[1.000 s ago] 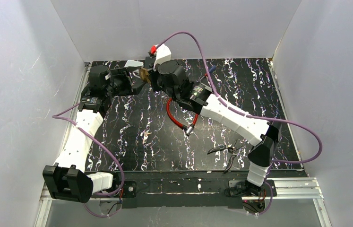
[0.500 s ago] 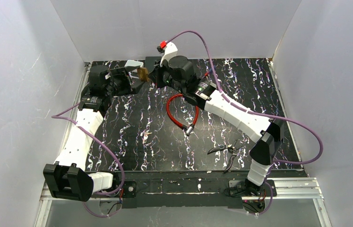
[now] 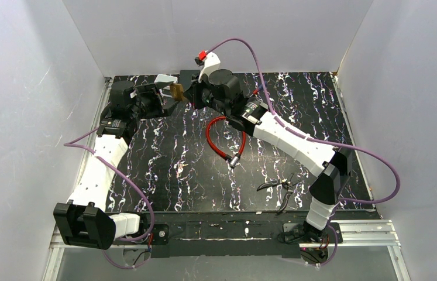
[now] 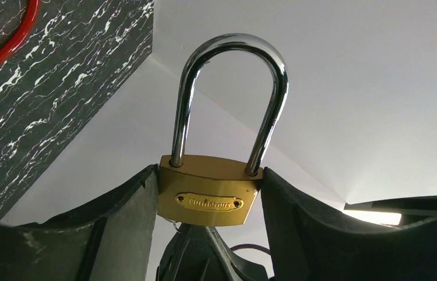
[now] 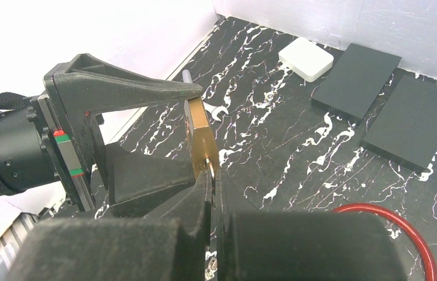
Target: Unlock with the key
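A brass padlock [image 4: 209,199] with a steel shackle [image 4: 230,88] is clamped by its sides between my left gripper's [image 4: 207,196] fingers, above the table's far left. Both shackle legs sit in the body. In the top view the padlock [image 3: 176,90] hangs between my left gripper [image 3: 166,96] and my right gripper [image 3: 190,93]. In the right wrist view my right gripper [image 5: 213,181] is shut on a thin silver key [image 5: 209,168] whose tip sits in the keyhole on the padlock's [image 5: 198,132] underside.
A red cable loop [image 3: 223,139] lies mid-table under the right arm, and pliers [image 3: 280,187] lie at the front right. A white block [image 5: 306,58] and two black plates [image 5: 356,79] lie by the back wall. White walls close in on three sides.
My right wrist has rotated while at the padlock, uncovering more of the red cable. The left arm and padlock have held still. Nothing moved in the last half second.
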Controlling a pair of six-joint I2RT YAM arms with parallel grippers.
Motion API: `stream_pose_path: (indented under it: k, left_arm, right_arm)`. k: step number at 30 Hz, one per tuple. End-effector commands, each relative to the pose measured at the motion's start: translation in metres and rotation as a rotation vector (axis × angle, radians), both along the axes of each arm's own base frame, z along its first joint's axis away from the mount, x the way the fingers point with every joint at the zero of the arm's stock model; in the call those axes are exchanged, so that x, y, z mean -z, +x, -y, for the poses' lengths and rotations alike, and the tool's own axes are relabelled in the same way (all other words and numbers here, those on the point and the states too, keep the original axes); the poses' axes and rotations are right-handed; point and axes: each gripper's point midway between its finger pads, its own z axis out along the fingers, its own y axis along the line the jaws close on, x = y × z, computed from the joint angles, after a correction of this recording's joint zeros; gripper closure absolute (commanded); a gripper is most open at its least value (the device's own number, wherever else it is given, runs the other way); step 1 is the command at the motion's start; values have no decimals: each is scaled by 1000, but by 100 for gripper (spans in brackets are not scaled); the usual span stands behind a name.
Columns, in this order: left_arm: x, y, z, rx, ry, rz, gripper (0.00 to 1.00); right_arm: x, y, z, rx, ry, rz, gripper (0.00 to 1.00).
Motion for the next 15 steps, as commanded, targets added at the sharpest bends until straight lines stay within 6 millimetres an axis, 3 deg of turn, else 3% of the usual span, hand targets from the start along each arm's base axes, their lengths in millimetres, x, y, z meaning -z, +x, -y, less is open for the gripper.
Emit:
stream_pose_path:
  k: [1, 8, 15]
  left_arm:
    - [-79, -34, 35, 213, -76, 232, 100]
    - [-76, -32, 35, 216, -65, 242, 100]
    - [-77, -29, 36, 217, -68, 259, 100]
  right_arm:
    - [15, -8, -19, -45, -24, -27, 99]
    - [6, -6, -17, -12, -5, -52, 99]
    - [12, -5, -16, 20, 1, -109, 99]
